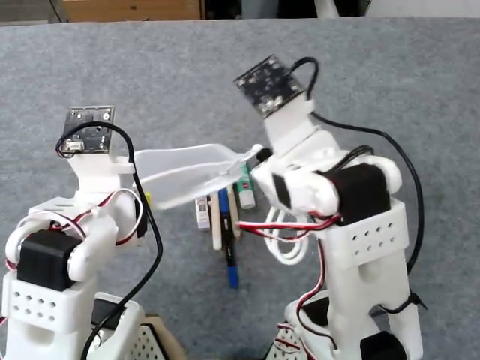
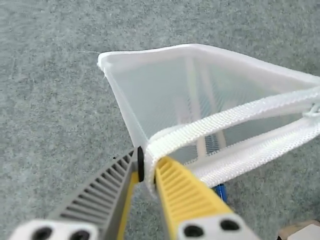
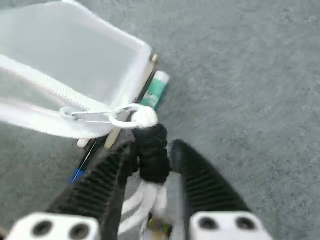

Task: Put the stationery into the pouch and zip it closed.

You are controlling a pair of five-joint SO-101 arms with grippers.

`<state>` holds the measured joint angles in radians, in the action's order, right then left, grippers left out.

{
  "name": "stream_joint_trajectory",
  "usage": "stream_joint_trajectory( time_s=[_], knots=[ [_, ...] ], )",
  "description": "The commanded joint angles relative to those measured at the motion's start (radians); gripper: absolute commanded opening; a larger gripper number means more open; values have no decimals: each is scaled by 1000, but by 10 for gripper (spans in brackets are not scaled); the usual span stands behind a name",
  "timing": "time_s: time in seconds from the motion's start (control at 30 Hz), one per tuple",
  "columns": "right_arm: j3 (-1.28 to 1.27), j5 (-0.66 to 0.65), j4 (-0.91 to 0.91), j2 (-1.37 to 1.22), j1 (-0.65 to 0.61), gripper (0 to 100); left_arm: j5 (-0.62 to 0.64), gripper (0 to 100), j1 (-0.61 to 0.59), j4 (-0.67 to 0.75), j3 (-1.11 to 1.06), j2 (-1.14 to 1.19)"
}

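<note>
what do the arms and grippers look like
The left arm and right arm are white plastic with black motors, black cables and red-white wires. The left gripper has ribbed fingers, one grey, one yellow; the right gripper has black ones.

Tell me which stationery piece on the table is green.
The short green-and-white tube, at the row's end where the pouch has its zipper pull; the pen is blue, the rest pale.

A grey, felt-like worktop covered the whole scene. A brown wooden board ran beyond its far edge, and a tan cardboard corner sat at the near edge.
</note>
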<state>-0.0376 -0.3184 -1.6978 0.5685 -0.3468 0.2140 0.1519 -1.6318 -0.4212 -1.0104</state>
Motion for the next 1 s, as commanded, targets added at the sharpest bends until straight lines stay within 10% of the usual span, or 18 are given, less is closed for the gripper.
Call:
stream_joint_trajectory(
  time_s=[0.0, 0.33, 0.97],
  knots=[
    [38, 3, -43, 15, -107, 352, -3, 28, -2, 25, 45, 0],
    [31, 3, -60, 157, -353, 492, -3, 28, -8, 15, 53, 0],
    [30, 3, -54, 289, -348, 492, 5, 28, 116, -132, 300, -51]
  ],
)
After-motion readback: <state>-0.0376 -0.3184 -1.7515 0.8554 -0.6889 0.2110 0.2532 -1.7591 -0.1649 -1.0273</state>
